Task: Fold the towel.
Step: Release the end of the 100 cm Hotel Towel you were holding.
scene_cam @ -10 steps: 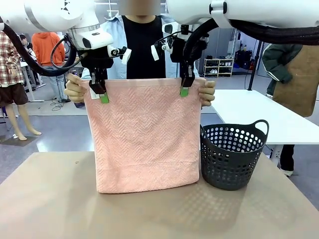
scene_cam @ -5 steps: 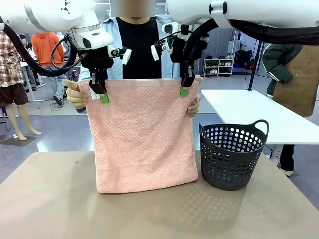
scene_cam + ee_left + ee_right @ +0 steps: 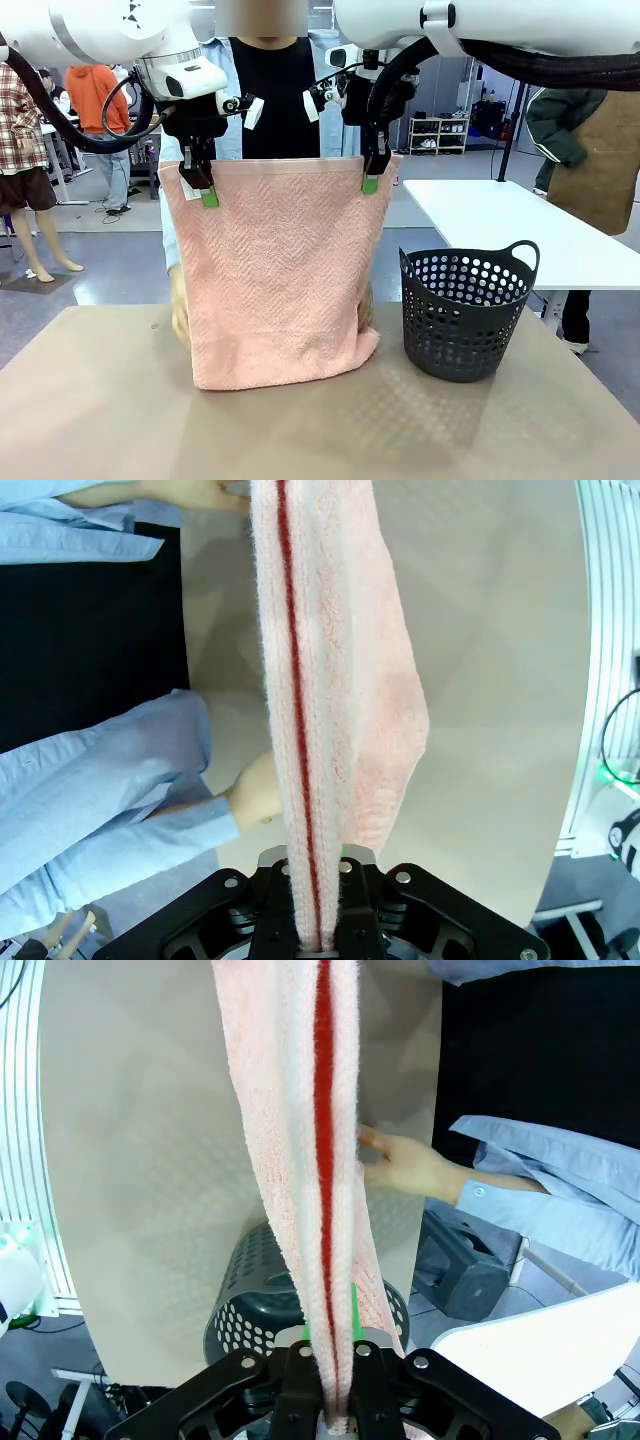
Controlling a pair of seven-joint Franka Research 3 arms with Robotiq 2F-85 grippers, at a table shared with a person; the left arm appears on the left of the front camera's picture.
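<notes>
Towel (image 3: 275, 270) hangs over table (image 3: 90, 400), hem at its surface, beside basket (image 3: 465, 312) | left pincer (image 3: 207, 192) and right pincer (image 3: 370, 180) each clamped on a top corner | step: person's hands (image 3: 181, 318) at lower corners, probably to lift them for the fold | next: hold top edge taut, level

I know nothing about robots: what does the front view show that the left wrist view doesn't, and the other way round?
Front view: the towel face-on, hanging flat, the right pincer shut on its top edge, the dark basket standing beside it. Left wrist view: the towel edge-on, two layers with a red line between them. Both: the left pincer shut on the towel's top edge, a person's hand by its lower part, the table below.
</notes>
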